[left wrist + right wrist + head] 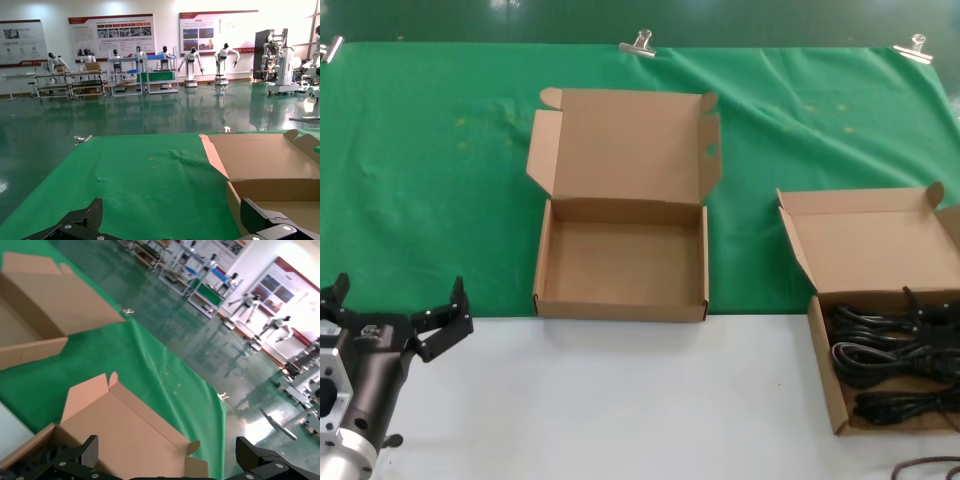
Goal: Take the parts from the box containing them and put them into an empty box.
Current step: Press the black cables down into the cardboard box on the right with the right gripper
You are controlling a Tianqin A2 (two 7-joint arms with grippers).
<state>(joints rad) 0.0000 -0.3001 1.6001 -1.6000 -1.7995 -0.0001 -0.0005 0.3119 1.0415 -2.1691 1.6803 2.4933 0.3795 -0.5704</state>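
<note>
The cables (895, 365) lie in the full box (825, 375) at 4 o'clock; the empty box (620, 300) sits centre. They look light, floppy, tangle-prone: pinch mid-bundle. Left gripper (395, 305) at 8 o'clock and right gripper (165, 455) are both spread.

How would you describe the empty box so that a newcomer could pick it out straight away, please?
Start at the green cloth covering the far half of the table. The empty box sits mid-table at the cloth's near edge, lid open. Unlike the box at the right edge, which holds black cables, its tray is bare and its lid flap has a small oval hole.
</note>
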